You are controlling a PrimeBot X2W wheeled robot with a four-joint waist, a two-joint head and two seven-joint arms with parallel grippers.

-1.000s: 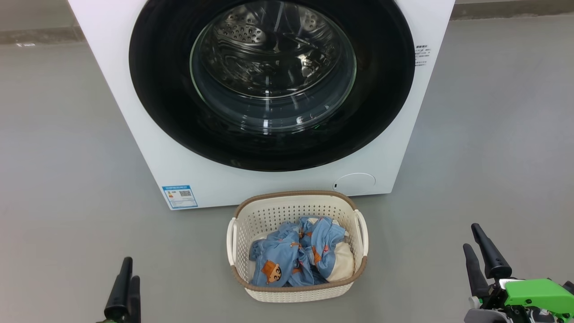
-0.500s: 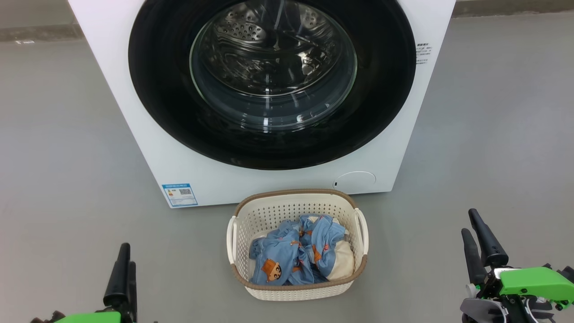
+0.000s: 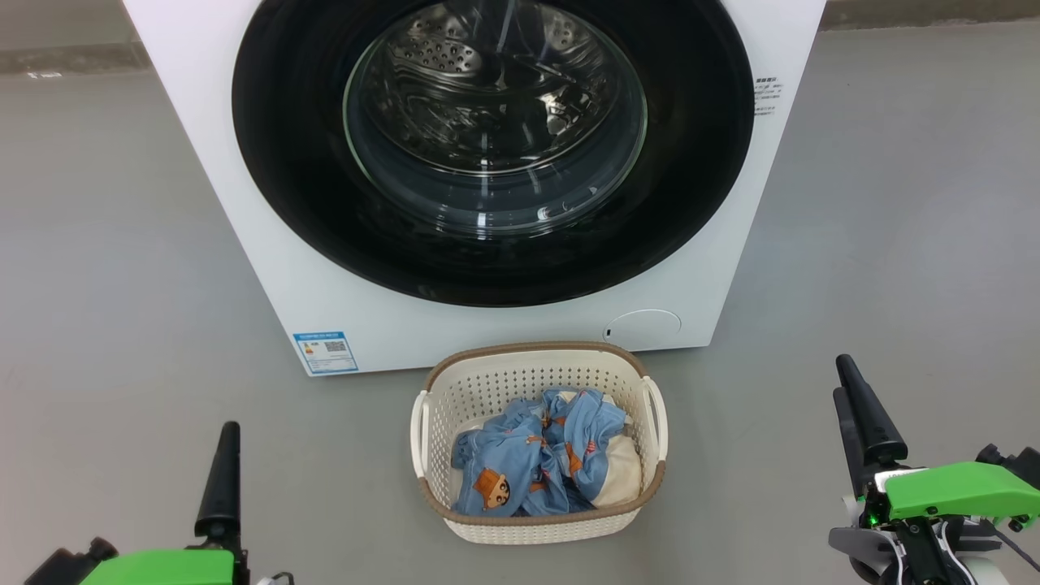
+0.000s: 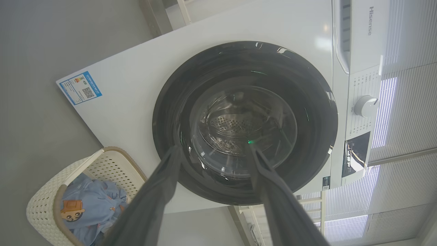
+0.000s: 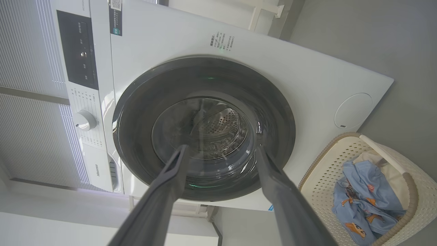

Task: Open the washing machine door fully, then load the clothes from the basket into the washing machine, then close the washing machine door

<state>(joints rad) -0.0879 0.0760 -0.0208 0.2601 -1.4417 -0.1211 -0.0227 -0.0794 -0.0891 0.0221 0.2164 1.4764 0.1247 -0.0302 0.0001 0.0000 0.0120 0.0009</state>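
Observation:
The white washing machine [image 3: 268, 309] stands ahead with its washing machine door [image 3: 494, 122] shut, black rim around clear glass, the steel drum visible behind it. On the floor in front sits the cream basket [image 3: 536, 351] holding the clothes [image 3: 536, 459], blue printed fabric over a cream piece. My left gripper [image 3: 230, 431] hangs open at the lower left, well left of the basket. My right gripper [image 3: 842, 378] is open at the lower right, right of the basket. Both wrist views look between open fingers, left gripper [image 4: 213, 150] and right gripper [image 5: 222, 147], at the door [image 4: 244, 123] [image 5: 205, 128]. Nothing is held.
Grey floor lies on both sides of the machine and basket. A blue label sticker [image 3: 326, 352] and a round cap [image 3: 642, 327] are low on the machine's front. The control knob [image 4: 365, 106] and dark display panel [image 5: 76, 48] sit above the door.
Both grippers have risen in the head view, the right one further up and slightly left; more of the green wrists shows. Door, basket and clothes are as before.

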